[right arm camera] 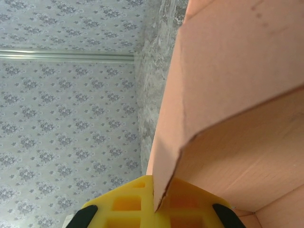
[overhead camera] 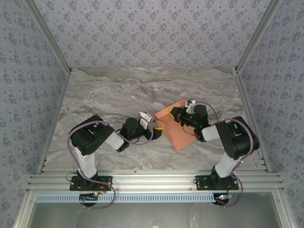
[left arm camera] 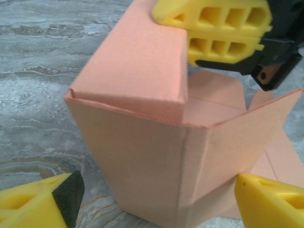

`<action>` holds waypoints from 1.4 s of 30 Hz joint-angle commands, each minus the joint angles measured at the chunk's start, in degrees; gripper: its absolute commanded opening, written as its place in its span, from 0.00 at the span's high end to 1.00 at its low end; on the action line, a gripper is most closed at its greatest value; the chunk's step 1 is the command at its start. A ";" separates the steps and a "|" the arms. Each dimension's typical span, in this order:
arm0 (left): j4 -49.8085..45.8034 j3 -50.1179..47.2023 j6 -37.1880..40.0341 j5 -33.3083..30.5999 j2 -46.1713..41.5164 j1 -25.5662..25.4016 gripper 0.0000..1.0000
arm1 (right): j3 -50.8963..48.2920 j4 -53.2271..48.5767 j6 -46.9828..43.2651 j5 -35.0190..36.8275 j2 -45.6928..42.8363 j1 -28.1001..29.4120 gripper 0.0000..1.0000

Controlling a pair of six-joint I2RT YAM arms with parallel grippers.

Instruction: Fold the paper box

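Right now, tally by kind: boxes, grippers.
paper box: 1
grippers: 2 (left gripper open, right gripper shut on a box flap)
total: 3

No legible text, label, brand, number or sign on any surface.
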 commanded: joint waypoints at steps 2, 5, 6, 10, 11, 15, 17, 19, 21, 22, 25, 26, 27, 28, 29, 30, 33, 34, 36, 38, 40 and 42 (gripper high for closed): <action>1.05 1.26 -1.93 -7.63 -0.04 -0.01 0.16 | -1.82 -7.31 -3.69 2.69 -0.45 2.33 1.00; 1.70 1.06 -2.64 -9.72 -0.41 0.53 0.17 | -1.80 -8.05 -4.23 3.37 -0.24 3.03 1.00; 2.18 0.92 -3.12 -10.19 -0.46 0.73 0.17 | -1.76 -8.15 -4.26 3.40 -0.18 3.13 1.00; 2.38 0.56 -3.25 -11.24 -0.67 0.92 0.19 | -1.79 -8.46 -4.46 3.84 0.24 3.70 1.00; 1.75 0.80 -3.17 -11.20 -0.68 0.93 0.20 | -1.80 -8.61 -4.52 4.03 0.21 3.93 1.00; 1.15 1.42 -2.30 -10.79 -0.32 0.03 0.21 | -1.80 -8.75 -4.66 4.85 0.39 5.00 1.00; 0.94 1.66 -1.78 -11.17 -0.41 -0.65 0.21 | -1.89 -8.71 -4.57 5.35 0.38 5.36 1.00; -0.22 2.18 -0.85 -11.33 -0.76 -1.31 0.21 | -1.99 -8.57 -4.44 5.72 0.36 5.81 1.00; -2.42 3.03 0.32 -12.11 -1.19 -2.38 0.21 | -2.32 -8.23 -4.19 6.46 0.31 6.19 1.00; -3.17 3.27 0.83 -12.59 -1.20 -2.96 0.22 | -2.61 -7.93 -4.05 6.92 0.19 6.42 1.00; -2.72 2.88 1.51 -15.53 -0.73 -4.64 0.22 | -3.75 -6.69 -3.31 9.21 -0.18 7.18 1.00; -2.04 2.55 1.33 -16.48 -0.36 -4.83 0.22 | -4.02 -6.20 -3.04 9.75 -0.30 7.40 1.00; -1.55 2.41 1.53 -16.86 0.24 -5.02 0.23 | -4.28 -5.64 -2.71 10.19 -0.37 7.58 1.00; -1.37 2.51 1.88 -16.88 0.84 -5.01 0.24 | -4.62 -5.07 -2.40 10.59 -0.43 7.67 1.00; -1.17 2.67 2.38 -17.03 1.52 -5.07 0.25 | -5.00 -4.49 -2.02 11.11 -0.55 7.84 1.00; -0.96 2.71 3.00 -17.29 2.18 -5.02 0.28 | -5.37 -4.05 -1.76 11.52 -0.63 7.85 1.00; 0.63 2.30 2.98 -17.76 2.91 -5.03 0.37 | -5.85 -4.12 -1.44 12.37 -1.52 7.85 1.00; 1.35 2.01 2.19 -17.48 2.74 -5.05 0.37 | -5.96 -4.34 -1.36 12.62 -1.90 7.85 1.00; 2.12 1.38 1.12 -14.33 1.65 -5.01 0.32 | -6.25 -5.17 -1.26 13.32 -2.98 7.85 1.00; 1.24 0.94 0.39 -10.81 -0.02 -5.02 0.21 | -6.45 -6.29 -1.13 14.07 -4.27 7.85 1.00; 0.43 0.21 -0.06 -8.33 -1.97 -5.13 0.17 | -6.43 -7.44 -1.21 14.49 -5.43 7.91 1.00; -0.78 -1.02 -0.34 -7.42 -4.37 -5.13 0.09 | -6.28 -8.45 -1.16 14.71 -6.90 7.95 1.00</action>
